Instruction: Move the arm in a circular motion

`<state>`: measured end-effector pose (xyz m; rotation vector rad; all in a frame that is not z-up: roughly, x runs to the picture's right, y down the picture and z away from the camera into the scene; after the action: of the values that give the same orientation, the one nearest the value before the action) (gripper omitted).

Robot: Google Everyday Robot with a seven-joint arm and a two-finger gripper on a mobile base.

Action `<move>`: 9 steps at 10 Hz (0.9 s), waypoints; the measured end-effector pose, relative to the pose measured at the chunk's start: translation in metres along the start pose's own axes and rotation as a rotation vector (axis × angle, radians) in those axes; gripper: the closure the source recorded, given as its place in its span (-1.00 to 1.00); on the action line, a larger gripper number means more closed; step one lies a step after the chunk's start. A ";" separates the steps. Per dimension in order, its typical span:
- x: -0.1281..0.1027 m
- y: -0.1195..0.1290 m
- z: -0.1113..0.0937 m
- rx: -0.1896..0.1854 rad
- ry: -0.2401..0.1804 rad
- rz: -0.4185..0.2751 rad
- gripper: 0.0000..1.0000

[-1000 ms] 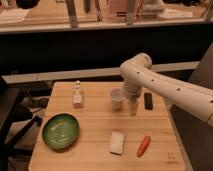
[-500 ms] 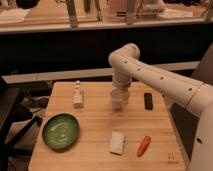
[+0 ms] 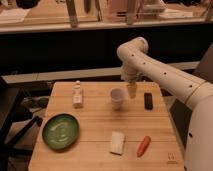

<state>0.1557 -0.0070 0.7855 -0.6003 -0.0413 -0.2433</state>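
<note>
The arm [image 3: 165, 75] is large, glossy and white, with thick rounded segments and small dark dots. It reaches in from the right, bends at an elbow [image 3: 132, 50] over the table's far edge and points down. Its narrow pale yellowish tip, the gripper [image 3: 132, 90], hangs well above the table, right of a white cup [image 3: 117, 97] and left of a black block [image 3: 148, 100]. It holds nothing that I can see.
On the wooden table [image 3: 95, 150] stand a small white bottle [image 3: 77, 95], a green bowl [image 3: 60, 131], a white sponge [image 3: 117, 142] and an orange carrot [image 3: 143, 145]. A dark counter and a windowed wall run behind the table.
The arm has swung up and to the right. Its elbow rose toward the table's far edge, and the tip moved from over the cup to the cup's right side.
</note>
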 end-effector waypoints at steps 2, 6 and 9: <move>0.012 0.015 0.001 0.000 -0.011 0.030 -0.60; 0.063 0.047 0.006 -0.005 -0.011 0.085 -0.60; 0.079 0.075 0.008 -0.011 -0.013 0.122 -0.60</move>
<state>0.2502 0.0405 0.7585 -0.6127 -0.0161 -0.1211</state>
